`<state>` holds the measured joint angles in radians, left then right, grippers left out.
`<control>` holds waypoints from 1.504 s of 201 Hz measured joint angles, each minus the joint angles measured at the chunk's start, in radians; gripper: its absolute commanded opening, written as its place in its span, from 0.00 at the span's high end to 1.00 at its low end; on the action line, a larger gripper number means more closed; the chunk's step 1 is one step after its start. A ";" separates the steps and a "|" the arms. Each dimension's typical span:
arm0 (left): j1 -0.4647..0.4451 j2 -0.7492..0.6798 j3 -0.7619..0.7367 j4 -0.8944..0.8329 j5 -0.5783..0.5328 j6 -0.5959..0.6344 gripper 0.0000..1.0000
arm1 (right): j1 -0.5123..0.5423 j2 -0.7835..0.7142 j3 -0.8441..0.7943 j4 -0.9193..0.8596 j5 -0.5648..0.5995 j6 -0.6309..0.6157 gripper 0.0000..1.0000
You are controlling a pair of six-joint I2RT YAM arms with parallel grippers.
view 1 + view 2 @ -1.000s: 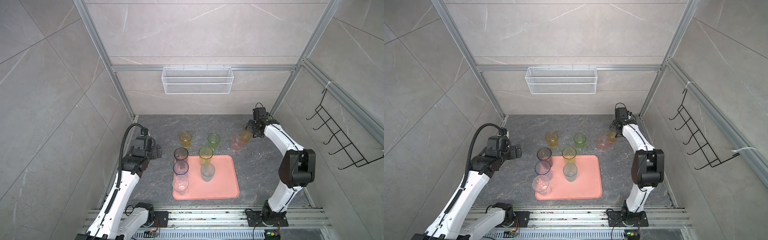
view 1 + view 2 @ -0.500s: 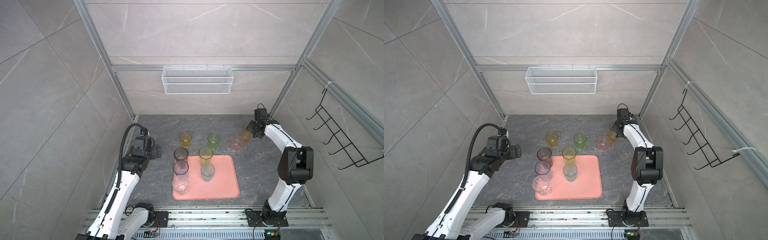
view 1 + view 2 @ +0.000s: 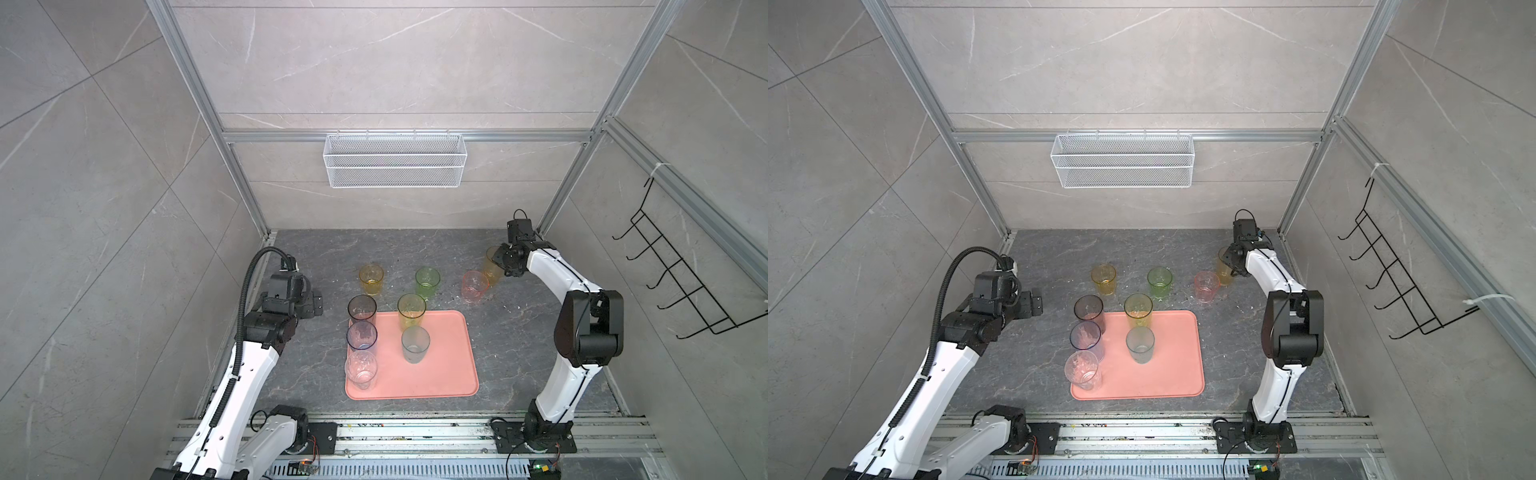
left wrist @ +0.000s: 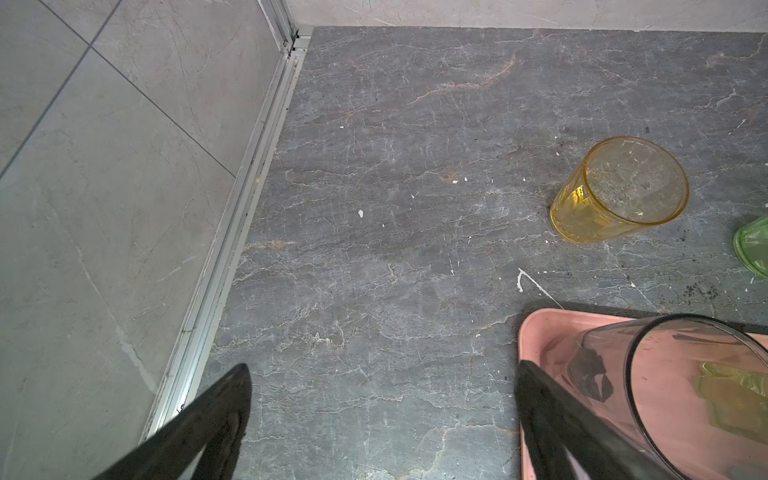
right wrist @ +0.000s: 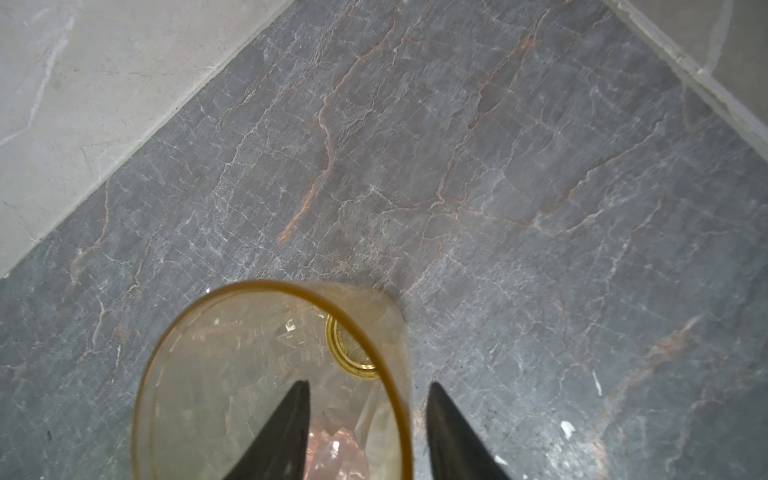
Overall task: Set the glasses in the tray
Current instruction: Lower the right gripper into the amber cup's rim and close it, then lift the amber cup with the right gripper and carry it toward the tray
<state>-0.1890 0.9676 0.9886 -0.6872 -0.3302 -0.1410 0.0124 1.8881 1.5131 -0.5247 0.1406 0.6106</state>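
The salmon-pink tray [image 3: 451, 376] [image 3: 1177, 376] lies at the front middle of the floor. Several glasses stand on it: smoky grey [image 3: 362, 308], blue [image 3: 362, 336], clear [image 3: 360, 370], yellow-green [image 3: 411, 311] and teal [image 3: 415, 344]. Behind it on the floor stand the orange [image 3: 371, 279], green [image 3: 427, 281], pink [image 3: 474, 286] and tall amber [image 3: 491, 266] glasses. My right gripper [image 5: 366, 384] is open and straddles the amber glass [image 5: 249, 374] wall, with one finger inside and one outside. My left gripper [image 4: 382, 368] hangs wide open and empty beside the tray's [image 4: 540, 332] far left corner.
A white wire basket [image 3: 395, 160] hangs on the back wall and a black hook rack [image 3: 681, 282] on the right wall. The right gripper [image 3: 501, 266] works close to the back right corner post. The left gripper [image 3: 316, 300] is near the left wall rail.
The right wrist has edged slightly nearer the amber glass. The left arm and all glasses stay where they were.
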 measured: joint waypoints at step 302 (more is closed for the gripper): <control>0.004 0.000 0.000 0.000 0.000 0.000 0.01 | -0.005 -0.148 -0.101 0.059 -0.080 -0.001 1.00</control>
<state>-0.1852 0.9676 0.9886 -0.6872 -0.3302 -0.1410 0.0071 1.7405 1.4117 -0.4656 0.0601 0.6098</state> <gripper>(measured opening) 0.987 0.091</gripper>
